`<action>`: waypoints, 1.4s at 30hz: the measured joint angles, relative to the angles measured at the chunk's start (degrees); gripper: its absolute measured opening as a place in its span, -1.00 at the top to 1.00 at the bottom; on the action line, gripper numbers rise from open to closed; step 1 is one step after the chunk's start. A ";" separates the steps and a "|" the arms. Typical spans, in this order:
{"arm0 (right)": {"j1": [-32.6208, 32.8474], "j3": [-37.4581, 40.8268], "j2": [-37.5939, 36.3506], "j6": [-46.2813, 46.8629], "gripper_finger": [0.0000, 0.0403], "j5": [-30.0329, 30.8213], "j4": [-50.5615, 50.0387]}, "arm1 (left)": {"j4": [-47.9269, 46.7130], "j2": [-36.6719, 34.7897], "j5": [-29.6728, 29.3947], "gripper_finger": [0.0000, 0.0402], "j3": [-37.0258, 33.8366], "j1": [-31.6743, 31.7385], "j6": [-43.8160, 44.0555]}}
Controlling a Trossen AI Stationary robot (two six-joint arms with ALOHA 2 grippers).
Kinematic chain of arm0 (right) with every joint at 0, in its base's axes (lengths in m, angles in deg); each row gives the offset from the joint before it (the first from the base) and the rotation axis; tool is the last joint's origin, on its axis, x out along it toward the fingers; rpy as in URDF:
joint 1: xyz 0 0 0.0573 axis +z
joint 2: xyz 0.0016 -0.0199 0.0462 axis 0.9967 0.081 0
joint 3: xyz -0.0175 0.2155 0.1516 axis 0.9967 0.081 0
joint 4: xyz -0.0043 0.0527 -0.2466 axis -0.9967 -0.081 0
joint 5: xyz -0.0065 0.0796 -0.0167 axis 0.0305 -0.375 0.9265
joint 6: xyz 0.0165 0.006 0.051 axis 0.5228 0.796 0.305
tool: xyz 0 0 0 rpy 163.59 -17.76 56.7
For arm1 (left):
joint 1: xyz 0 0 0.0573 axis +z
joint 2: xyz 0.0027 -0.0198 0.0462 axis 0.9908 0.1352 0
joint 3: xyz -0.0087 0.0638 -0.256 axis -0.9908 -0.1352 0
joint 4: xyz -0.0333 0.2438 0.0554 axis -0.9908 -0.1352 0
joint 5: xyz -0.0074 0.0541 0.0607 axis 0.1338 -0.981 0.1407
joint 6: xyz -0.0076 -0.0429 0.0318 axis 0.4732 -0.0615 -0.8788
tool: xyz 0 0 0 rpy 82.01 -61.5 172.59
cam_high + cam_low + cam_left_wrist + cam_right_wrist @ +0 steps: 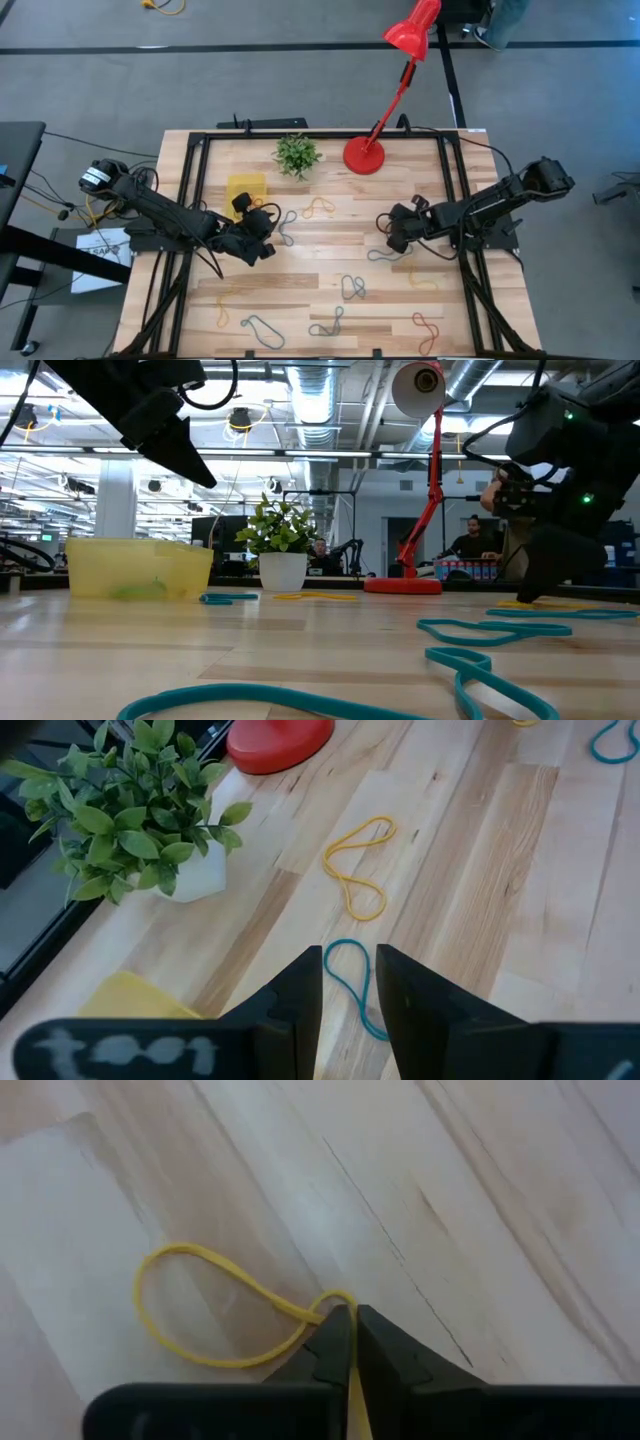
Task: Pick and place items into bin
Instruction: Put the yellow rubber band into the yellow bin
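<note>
The yellow bin stands at the table's far left, with something green inside it. My left gripper hangs open above the table just right of the bin. A teal band lies on the wood below its fingers. My right gripper is down at the table on the right, shut on a yellow band. Other bands lie scattered over the table: yellow, teal and red. My right gripper pinches the yellow band at one end, between its two fingertips. There the strands come together into a small loop. The fingers slant steeply down onto it from above. The rest of the band lies slack as a wide loop flat on the wood.
A small potted plant and the red lamp's base stand at the far edge. The lamp's arm leans out over the back. Black frame rails run along both sides of the table. More teal bands lie near the front edge.
</note>
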 joint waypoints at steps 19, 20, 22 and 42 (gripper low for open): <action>-0.11 -5.08 0.07 -35.58 0.99 -0.31 42.48 | 0.00 0.00 -7.29 0.56 -0.02 0.00 -0.28; -0.11 -5.06 0.07 -36.47 0.99 -0.30 45.09 | 0.00 0.00 -6.98 0.56 -0.02 0.00 -0.27; -0.11 -5.07 0.07 -37.23 0.98 -0.30 49.50 | 0.31 0.00 -5.90 0.56 -0.02 0.00 0.40; -4.23 -13.35 18.97 -37.20 1.00 -9.61 73.68 | 31.21 0.11 14.34 0.56 -0.04 6.73 -20.02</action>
